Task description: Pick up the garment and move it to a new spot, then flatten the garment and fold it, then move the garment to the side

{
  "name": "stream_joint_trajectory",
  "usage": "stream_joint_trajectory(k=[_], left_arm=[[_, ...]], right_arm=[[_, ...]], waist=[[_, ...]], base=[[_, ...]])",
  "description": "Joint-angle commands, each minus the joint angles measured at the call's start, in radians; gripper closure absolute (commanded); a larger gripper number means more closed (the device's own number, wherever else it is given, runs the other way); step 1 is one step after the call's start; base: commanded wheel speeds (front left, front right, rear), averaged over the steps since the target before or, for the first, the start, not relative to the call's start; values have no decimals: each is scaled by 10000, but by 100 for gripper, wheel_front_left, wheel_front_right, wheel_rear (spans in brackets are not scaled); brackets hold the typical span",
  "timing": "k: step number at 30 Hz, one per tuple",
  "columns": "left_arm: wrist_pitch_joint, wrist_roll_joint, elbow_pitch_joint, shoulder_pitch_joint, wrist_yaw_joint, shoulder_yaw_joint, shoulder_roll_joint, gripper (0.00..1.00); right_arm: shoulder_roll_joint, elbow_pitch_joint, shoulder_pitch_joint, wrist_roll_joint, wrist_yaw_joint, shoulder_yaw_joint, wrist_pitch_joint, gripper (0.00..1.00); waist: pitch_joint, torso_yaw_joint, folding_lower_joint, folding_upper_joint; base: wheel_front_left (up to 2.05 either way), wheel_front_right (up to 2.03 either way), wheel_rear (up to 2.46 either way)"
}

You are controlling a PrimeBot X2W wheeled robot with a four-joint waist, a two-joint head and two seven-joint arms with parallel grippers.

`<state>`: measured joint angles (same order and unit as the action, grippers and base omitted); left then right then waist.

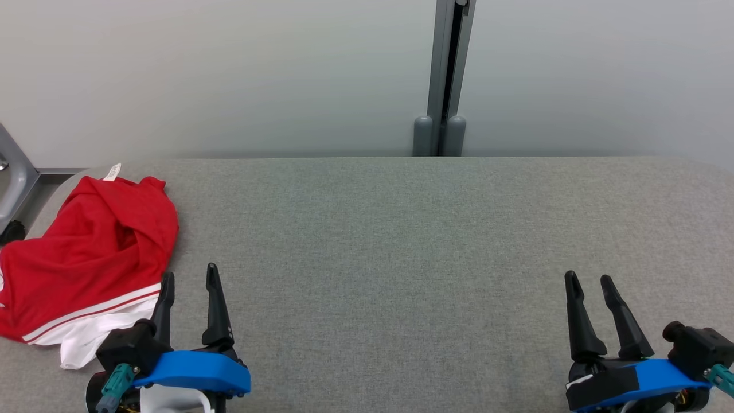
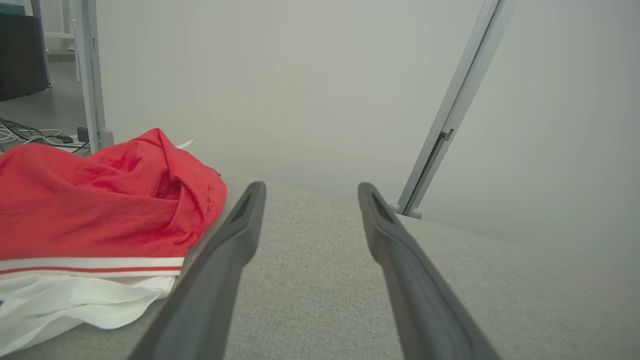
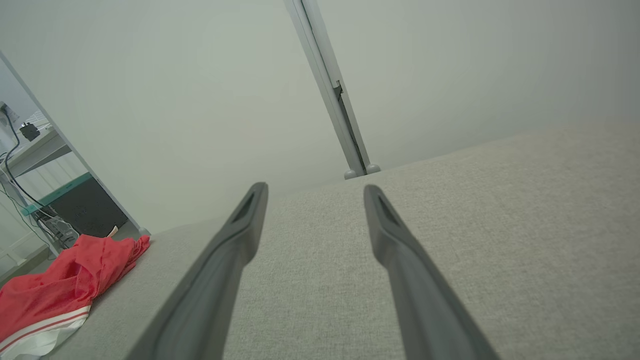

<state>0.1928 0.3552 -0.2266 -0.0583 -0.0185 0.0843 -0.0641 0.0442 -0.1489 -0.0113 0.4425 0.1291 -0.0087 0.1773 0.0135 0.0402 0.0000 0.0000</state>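
Two grippers sit closest, at the bottom of the head view: the left gripper (image 1: 190, 271) at the lower left and the right gripper (image 1: 589, 276) at the lower right. Each has two long dark fingers pointing away from the robot, spread apart with nothing between them. Both wrist views confirm this, showing bare cloth in the gap between each pair. One garment (image 1: 97, 246), red with a white band and thin red and white stripes along its hem, lies crumpled just beside the left gripper's outer finger; whether finger and hem touch cannot be told. It takes up the left end of the single grey fabric-covered table (image 1: 401, 241), reaching from near the front up to the rounded far-left corner, where one small white label (image 1: 112, 171) sticks out of the red cloth. Its left part runs out of the head view, so how it sits against the table's left edge cannot be told. To the right of the garment the tabletop is open all the way across, between and beyond both grippers, up to the straight far edge. Behind that edge stand two pale wall panels joined by one grey post (image 1: 446, 74) with two rounded feet.
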Motion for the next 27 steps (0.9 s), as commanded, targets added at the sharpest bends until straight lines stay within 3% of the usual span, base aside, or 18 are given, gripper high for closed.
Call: stream_joint_trajectory(k=[1,27], left_arm=[[110,-293,-9,-147,-86,87,-90,0],[207,-2021,75,-105,-464,525,-263,0]], right_arm=[[81,129,135,-325,20,-10,68,0],[92,520,405,-2386,25,-112,30,0]], waist=[[8,13,0,0],[34,151,0,0]], base=[[0,0,0],[0,0,0]])
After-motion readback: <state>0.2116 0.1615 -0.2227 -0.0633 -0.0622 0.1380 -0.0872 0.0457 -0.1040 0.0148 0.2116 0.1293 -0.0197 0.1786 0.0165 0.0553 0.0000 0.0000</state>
